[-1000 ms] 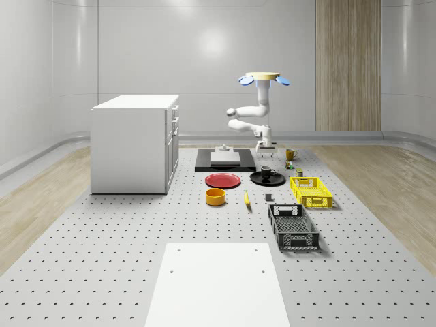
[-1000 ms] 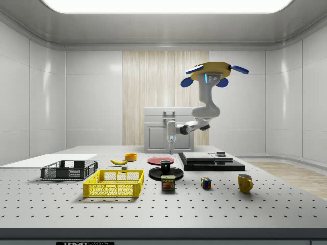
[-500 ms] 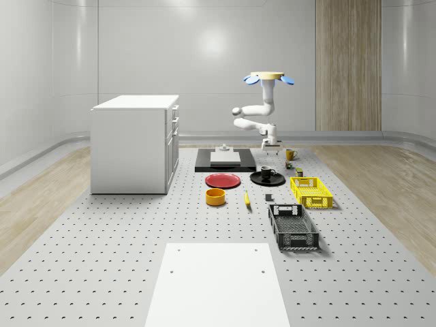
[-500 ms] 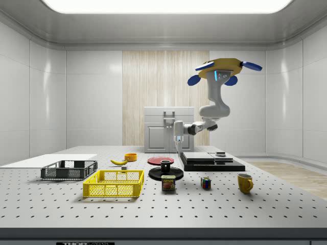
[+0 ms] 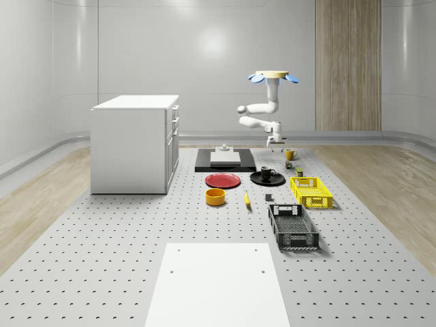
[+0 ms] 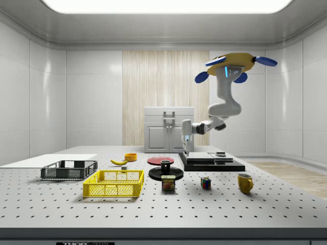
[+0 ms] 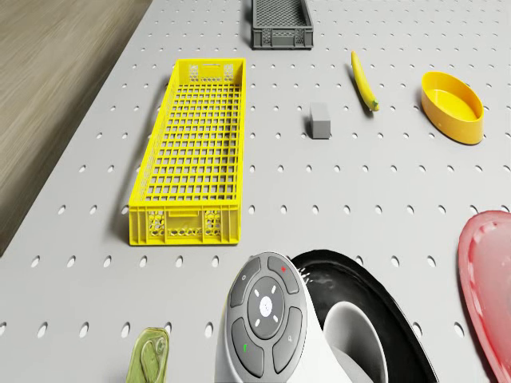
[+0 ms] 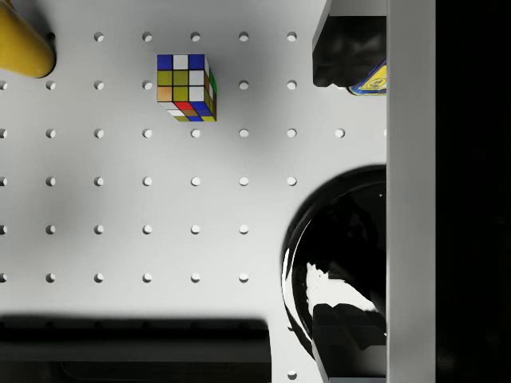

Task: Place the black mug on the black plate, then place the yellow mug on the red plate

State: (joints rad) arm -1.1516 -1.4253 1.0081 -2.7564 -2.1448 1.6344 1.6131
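In the wrist view the yellow mug [image 8: 24, 44] is cut by the frame's corner, diagonally beyond the puzzle cube [image 8: 187, 86]. A can [image 8: 369, 80] beside the cube shows just a label scrap. The black plate [image 8: 339, 263] is half covered. In the drone view, the arm [image 7: 275, 327] hides part of that plate.

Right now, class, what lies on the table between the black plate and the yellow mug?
In the side view, a Rubik's cube lies between the black plate and yellow mug.
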